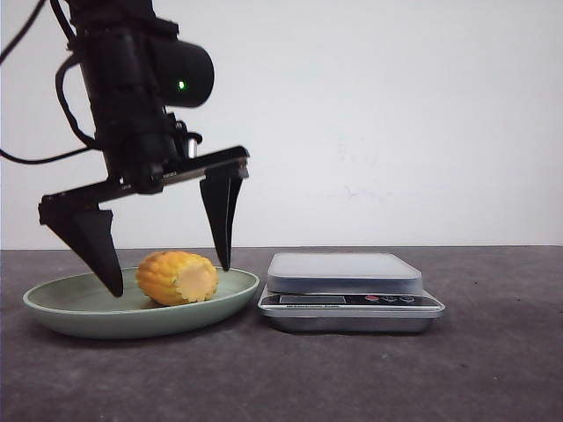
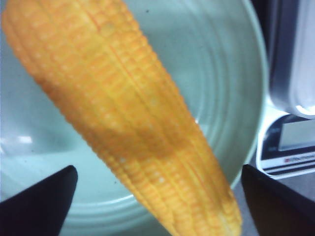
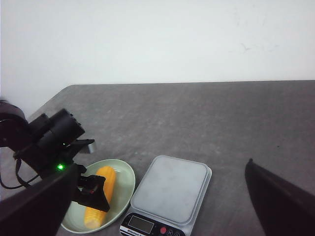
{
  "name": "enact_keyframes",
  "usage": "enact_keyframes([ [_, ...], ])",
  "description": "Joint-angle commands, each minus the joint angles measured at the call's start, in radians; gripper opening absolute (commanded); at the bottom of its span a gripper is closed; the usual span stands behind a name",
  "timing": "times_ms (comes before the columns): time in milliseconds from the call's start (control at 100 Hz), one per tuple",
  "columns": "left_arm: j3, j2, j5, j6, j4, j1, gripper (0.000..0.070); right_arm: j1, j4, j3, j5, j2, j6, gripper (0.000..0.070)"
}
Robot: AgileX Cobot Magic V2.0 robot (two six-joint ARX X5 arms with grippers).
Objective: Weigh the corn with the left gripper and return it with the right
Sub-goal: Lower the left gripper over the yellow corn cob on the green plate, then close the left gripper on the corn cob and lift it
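The corn (image 1: 177,277) is a yellow-orange cob with a pale cut end. It lies in a pale green plate (image 1: 62,308) at the left. My left gripper (image 1: 169,274) is open and lowered over the plate, one finger on each side of the corn, not touching it. In the left wrist view the corn (image 2: 123,108) fills the frame between the two dark fingertips (image 2: 42,201). The silver kitchen scale (image 1: 345,274) stands right of the plate with nothing on it. My right gripper (image 3: 157,206) is open and empty, high above the table; the corn (image 3: 101,196) and scale (image 3: 170,191) show below it.
The grey tabletop (image 1: 493,352) stretches to the right of the scale. A white wall stands behind. The scale's display and buttons (image 1: 387,299) face the front.
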Motion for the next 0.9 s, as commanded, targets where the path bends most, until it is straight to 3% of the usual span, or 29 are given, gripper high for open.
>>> enact_keyframes([
  [0, 0.018, 0.025, -0.005, 0.038, -0.007, -0.006, 0.0229, 0.001, 0.002, 0.015, 0.0, 0.003, -0.016, 0.07],
  [80, 0.018, 0.025, 0.005, 0.076, -0.005, -0.006, 0.0, 0.001, -0.002, 0.015, 0.0, 0.003, -0.016, 0.07],
  [440, 0.065, -0.016, 0.089, 0.153, 0.005, -0.005, 0.0, 0.001, -0.006, 0.015, 0.001, 0.003, -0.023, 0.07],
  [620, 0.216, -0.082, 0.091, 0.165, 0.026, -0.005, 0.0, 0.001, -0.005, 0.015, 0.001, 0.004, -0.023, 0.07],
  [770, 0.38, -0.111, 0.172, 0.215, 0.058, -0.01, 0.0, 0.001, -0.005, 0.014, 0.001, 0.004, -0.023, 0.07],
  [890, 0.508, -0.11, 0.181, 0.22, 0.075, -0.022, 0.0, 0.001, -0.005, 0.014, 0.001, 0.004, -0.023, 0.07],
])
